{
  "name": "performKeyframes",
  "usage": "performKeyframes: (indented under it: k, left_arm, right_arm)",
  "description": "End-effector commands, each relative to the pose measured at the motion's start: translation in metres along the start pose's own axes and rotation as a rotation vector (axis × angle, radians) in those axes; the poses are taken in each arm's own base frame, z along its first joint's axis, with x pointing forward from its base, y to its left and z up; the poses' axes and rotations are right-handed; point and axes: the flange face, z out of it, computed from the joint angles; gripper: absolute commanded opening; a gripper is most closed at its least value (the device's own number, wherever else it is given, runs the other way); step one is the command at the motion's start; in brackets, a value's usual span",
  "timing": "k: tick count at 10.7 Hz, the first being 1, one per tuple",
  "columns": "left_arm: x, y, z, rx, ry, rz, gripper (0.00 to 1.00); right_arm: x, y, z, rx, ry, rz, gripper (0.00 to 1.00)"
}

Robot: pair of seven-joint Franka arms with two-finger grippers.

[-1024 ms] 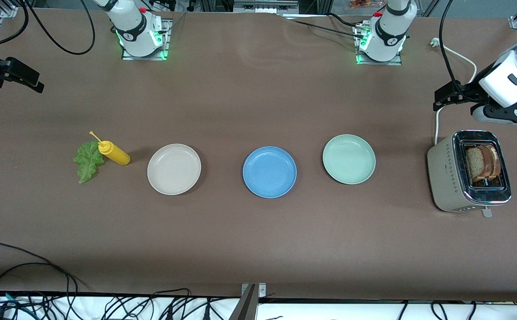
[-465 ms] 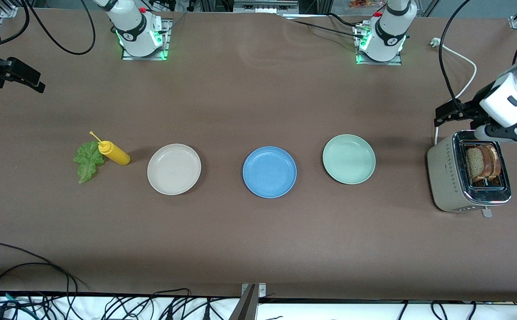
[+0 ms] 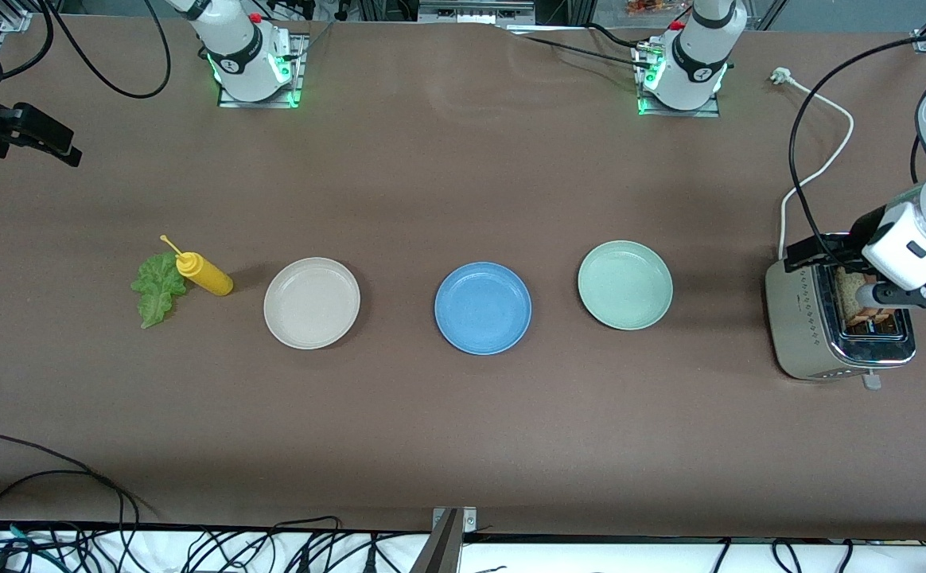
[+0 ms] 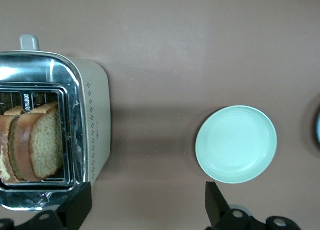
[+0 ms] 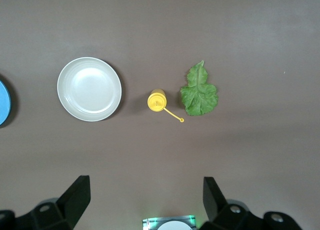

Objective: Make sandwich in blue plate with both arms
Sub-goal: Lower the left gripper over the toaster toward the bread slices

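Front view: three plates counted in row mid-worktop — cream plate [image 3: 312,302], blue plate [image 3: 483,308] bare at centre, pale green plate [image 3: 625,285]. Two bread slices [image 4: 35,146] seen in one toaster [image 3: 805,322] at left arm's end. One lettuce leaf [image 3: 157,287], one mustard bottle [image 3: 204,274] at right arm's end. Left end effector [image 4: 147,205] released over toaster; right end effector [image 5: 145,200] released, held high over the worktop edge by its base.

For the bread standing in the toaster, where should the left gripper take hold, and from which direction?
Best from straight above, probably on the top crust of one bread slice. The slices stand on edge in the toaster slot with only their upper parts showing, so the fingers should straddle a slice's flat faces. The left gripper is open over the toaster; the right gripper waits, open, high over its end.
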Motion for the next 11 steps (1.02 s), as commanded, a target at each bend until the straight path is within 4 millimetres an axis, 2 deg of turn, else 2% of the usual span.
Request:
performKeyframes:
  k: [1, 3, 6, 8, 11]
  left_arm:
    - [0.015, -0.027, 0.022, 0.015, 0.005, 0.020, 1.00]
    - [0.020, -0.032, 0.037, 0.018, -0.015, 0.016, 1.00]
    - [0.030, -0.067, 0.058, 0.021, -0.002, 0.041, 1.00]
    - [0.039, -0.074, 0.068, 0.030, -0.001, 0.044, 1.00]
    - [0.056, -0.105, 0.078, 0.039, 0.002, 0.040, 1.00]
  right_arm:
    - [-0.004, -0.011, -0.001, 0.000, 0.001, -0.033, 1.00]
    - [-0.004, -0.011, -0.001, 0.000, 0.003, -0.033, 1.00]
    - [-0.003, -0.009, -0.001, 0.000, 0.003, -0.030, 1.00]
    - [-0.003, -0.011, -0.001, -0.001, 0.004, -0.034, 1.00]
    - [-0.003, -0.010, -0.001, 0.000, 0.004, -0.031, 1.00]
